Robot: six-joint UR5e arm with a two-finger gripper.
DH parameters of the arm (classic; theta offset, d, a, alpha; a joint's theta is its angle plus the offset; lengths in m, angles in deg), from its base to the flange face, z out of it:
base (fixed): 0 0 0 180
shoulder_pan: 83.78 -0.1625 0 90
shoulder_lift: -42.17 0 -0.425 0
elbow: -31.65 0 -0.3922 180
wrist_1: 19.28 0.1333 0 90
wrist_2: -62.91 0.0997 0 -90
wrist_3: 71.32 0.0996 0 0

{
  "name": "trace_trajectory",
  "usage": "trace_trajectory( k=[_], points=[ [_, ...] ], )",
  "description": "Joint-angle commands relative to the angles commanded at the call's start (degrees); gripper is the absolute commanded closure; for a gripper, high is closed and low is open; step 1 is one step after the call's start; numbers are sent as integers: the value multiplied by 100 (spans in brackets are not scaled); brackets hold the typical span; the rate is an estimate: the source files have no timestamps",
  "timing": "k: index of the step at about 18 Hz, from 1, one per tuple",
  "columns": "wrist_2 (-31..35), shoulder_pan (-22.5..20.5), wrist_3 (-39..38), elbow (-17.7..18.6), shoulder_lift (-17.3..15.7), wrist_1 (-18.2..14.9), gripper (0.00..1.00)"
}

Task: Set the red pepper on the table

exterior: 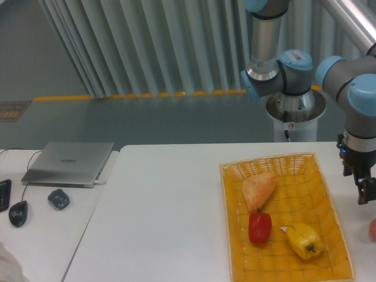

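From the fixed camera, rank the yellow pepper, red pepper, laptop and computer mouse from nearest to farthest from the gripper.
1. Yellow pepper, basket's near right part, closest to the gripper.
2. Red pepper, basket's middle, just left of it.
3. Laptop, on the far left desk.
4. Computer mouse, left edge, farthest.

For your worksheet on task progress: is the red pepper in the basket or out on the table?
In. The red pepper lies inside the yellow wicker basket, between the orange wedge and the yellow pepper.
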Motion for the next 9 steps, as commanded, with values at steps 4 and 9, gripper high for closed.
trace_trajectory(
  k=[4, 9],
  points=[
    [-18, 316, -969, 79, -9, 133, 0],
    [-9, 922, -2087, 79, 9, 370, 0]
  ],
)
